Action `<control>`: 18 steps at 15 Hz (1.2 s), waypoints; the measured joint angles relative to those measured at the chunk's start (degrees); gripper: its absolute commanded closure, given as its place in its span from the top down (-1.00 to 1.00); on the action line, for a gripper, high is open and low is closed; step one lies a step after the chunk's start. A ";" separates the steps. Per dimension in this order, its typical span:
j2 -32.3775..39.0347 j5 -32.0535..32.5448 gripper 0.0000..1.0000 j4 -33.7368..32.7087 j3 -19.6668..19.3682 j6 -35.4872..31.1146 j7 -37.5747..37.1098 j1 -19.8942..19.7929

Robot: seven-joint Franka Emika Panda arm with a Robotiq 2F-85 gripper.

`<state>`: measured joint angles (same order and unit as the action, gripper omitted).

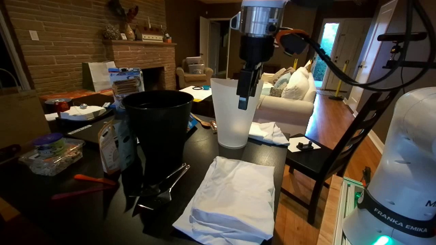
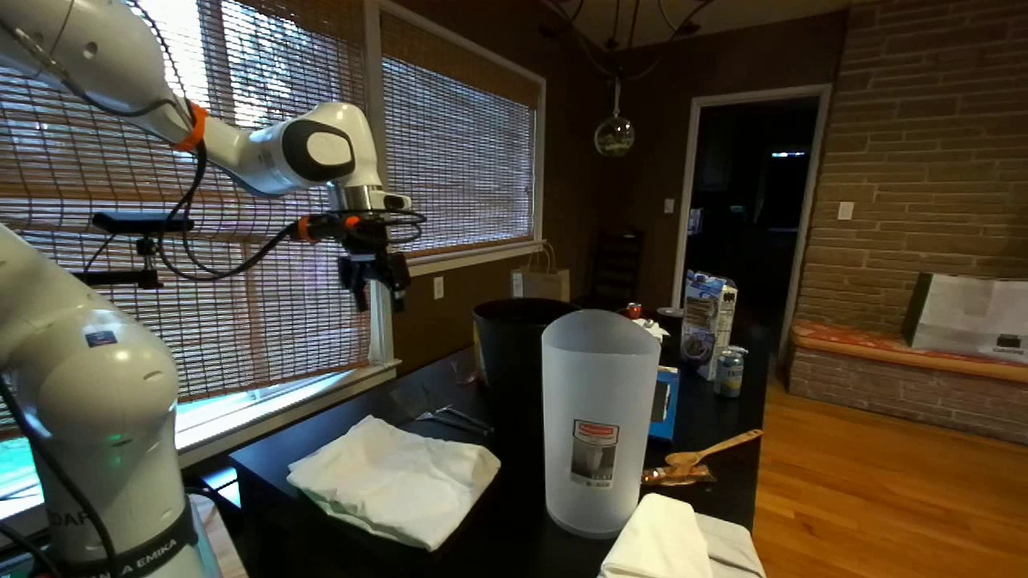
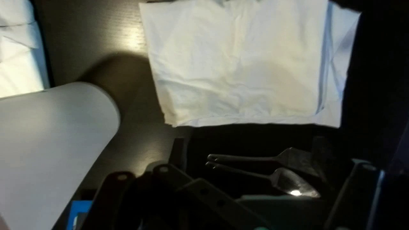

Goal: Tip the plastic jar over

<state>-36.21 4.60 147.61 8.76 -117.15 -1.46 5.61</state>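
Plastic jar (image 2: 601, 385) upright on the desk (image 1: 201, 149), btwn the black bucket (image 1: 158, 132) & sm. folded white cloth (image 1: 267, 132). End effector (image 2: 379, 302) up in the air, apart from the jar, jaws spread wide. Metal utensils (image 3: 290, 182) lie near lg. folded white cloth (image 3: 246, 64).

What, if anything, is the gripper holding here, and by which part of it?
Nothing is held. In an exterior view, the gripper hangs with jaws apart, nothing between them; the translucent plastic jar stands upright, away from it.
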 measured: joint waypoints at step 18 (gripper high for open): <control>22.68 34.63 1.00 -17.70 -6.95 -17.79 -37.99 -27.80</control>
<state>-13.53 39.23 129.90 1.80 -134.94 -39.45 -22.19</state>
